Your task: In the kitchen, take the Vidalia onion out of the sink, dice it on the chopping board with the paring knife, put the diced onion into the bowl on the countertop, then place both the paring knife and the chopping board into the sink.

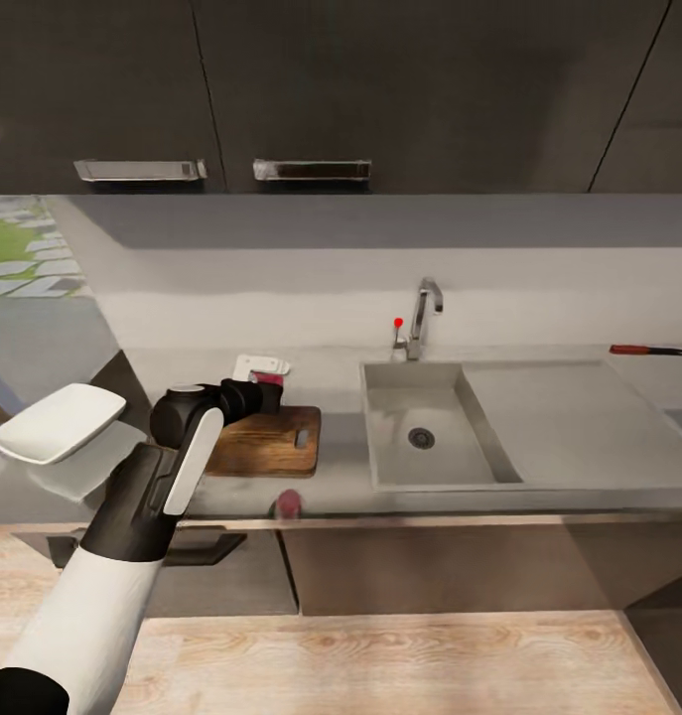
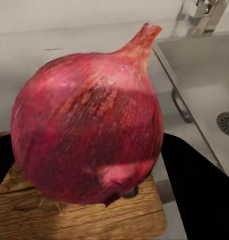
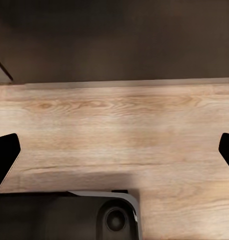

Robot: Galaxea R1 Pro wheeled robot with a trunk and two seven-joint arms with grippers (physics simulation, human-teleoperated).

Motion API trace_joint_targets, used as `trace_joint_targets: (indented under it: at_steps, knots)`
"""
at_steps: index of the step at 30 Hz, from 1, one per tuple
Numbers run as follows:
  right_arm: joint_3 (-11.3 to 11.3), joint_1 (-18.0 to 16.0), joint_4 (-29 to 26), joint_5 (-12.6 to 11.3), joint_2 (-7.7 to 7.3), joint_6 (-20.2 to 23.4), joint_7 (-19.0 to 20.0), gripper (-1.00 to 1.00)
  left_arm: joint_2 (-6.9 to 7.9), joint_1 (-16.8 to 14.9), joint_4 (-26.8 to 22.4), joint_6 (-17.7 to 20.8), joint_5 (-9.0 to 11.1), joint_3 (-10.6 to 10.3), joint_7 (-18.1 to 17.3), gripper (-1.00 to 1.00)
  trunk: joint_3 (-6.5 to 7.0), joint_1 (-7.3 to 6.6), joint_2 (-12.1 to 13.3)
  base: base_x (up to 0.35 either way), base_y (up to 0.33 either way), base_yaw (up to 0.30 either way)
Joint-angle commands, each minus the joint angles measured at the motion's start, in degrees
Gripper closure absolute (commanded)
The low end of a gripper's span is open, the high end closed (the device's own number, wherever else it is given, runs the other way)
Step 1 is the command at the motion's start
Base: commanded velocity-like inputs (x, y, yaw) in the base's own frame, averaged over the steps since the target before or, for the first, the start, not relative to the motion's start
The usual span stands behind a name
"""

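Note:
The pinkish-red Vidalia onion (image 2: 89, 125) looms large in the left wrist view, held just above the brown chopping board (image 2: 79, 220). My left gripper (image 1: 268, 380) is shut on it over the board's (image 1: 271, 447) far edge, where a sliver of the onion (image 1: 270, 379) peeks out. The steel sink (image 1: 430, 477) lies right of the board, its basin bare around the drain. On the countertop (image 1: 539, 492) at the far right rests the paring knife (image 1: 648, 350). At the far left stands the white bowl (image 1: 58, 422). My right gripper (image 3: 114, 155) hangs open over wooden floor.
A chrome tap (image 1: 425, 313) with a red knob rises behind the basin. Dark upper cabinets (image 1: 311, 89) hang above the worktop. A reddish blot (image 1: 289, 503) shows on the glossy counter's front edge below the board. The drainboard (image 1: 569, 417) stretches right of the basin.

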Motion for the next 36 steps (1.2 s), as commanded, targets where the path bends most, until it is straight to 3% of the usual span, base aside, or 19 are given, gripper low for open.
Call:
trace_joint_targets:
  at_steps: [1, 11, 36]
  knots:
    - [-0.48, 0.01, -0.15, 0.29, 0.1, -0.05, 0.48, -1.0, 0.07, -0.05, -0.02, 0.16, 0.59, -0.11, 0.54, 1.0, -0.01, 0.03, -0.11, -0.078, 0.292, 0.0]
    - [-0.48, 0.01, -0.15, 0.31, 0.1, -0.03, 0.48, -1.0, 0.07, 1.23, 0.2, 0.01, 0.59, -0.18, 0.54, 1.0, 0.43, 0.03, -0.11, -0.03, 0.174, 0.0]
    - [-0.48, 0.01, -0.15, 0.29, 0.1, 0.04, 0.48, -1.0, 0.07, 1.64, 0.62, -0.09, 0.53, -0.19, 0.54, 1.0, -1.76, 0.03, -0.11, 0.046, 0.003, 0.0]
